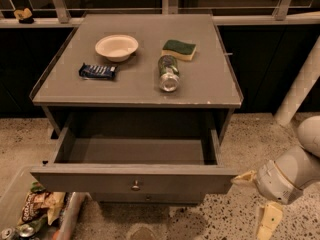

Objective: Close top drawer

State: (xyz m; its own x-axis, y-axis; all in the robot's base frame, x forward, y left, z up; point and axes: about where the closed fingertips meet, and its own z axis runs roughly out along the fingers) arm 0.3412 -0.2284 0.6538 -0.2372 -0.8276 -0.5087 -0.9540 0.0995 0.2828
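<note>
**Top drawer pulled out, gripper at its right front corner**

The top drawer (135,180) of a grey-brown cabinet stands pulled well out towards the camera, its plain box interior bare and its flat front panel carrying a small round knob (135,185) at the centre. The gripper (252,204) sits low at the right of the view, above the speckled floor (210,219). Its two pale fingers (244,177) are spread apart, holding nothing. One finger points left, its tip just beside the right end of the drawer front; contact cannot be told. The other points down. On the cabinet top (210,84) rest a white bowl (116,47), a green-and-yellow sponge (179,49), a can (168,73) lying on its side, and a blue wrapped bar (97,71). A clear bin (15,196) with snack packets stands at lower left.
</note>
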